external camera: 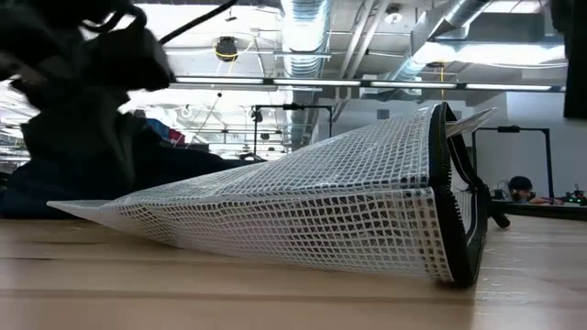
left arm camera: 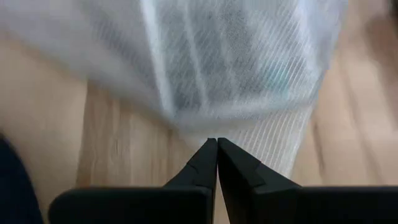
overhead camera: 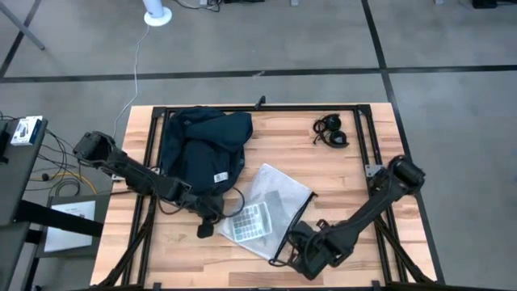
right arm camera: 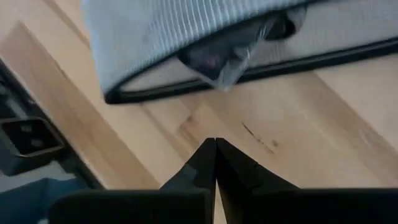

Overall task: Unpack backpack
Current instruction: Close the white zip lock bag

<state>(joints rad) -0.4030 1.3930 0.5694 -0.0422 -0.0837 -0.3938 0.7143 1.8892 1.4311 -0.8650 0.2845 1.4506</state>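
Wooden table (overhead camera: 339, 182) with a black frame, seen from above. Near its middle lies a white mesh pouch (overhead camera: 266, 208) with a black zipper edge, a keypad-like thing showing through it. The backpack (overhead camera: 202, 149), dark navy, slumps just beside the pouch, toward the far edge. The left gripper (overhead camera: 212, 212), fingers pressed together on nothing, sits between backpack and pouch. The right gripper (overhead camera: 292, 249), also closed and empty, hovers at the pouch's zipper end. Black headphones (overhead camera: 331, 132) rest well apart from the pouch.

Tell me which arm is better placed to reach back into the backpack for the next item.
Left, probably. The left gripper, shut, sits right beside the backpack on the left half of the table. The right gripper, also shut, is at the mesh pouch's far corner, with the pouch between it and the backpack.
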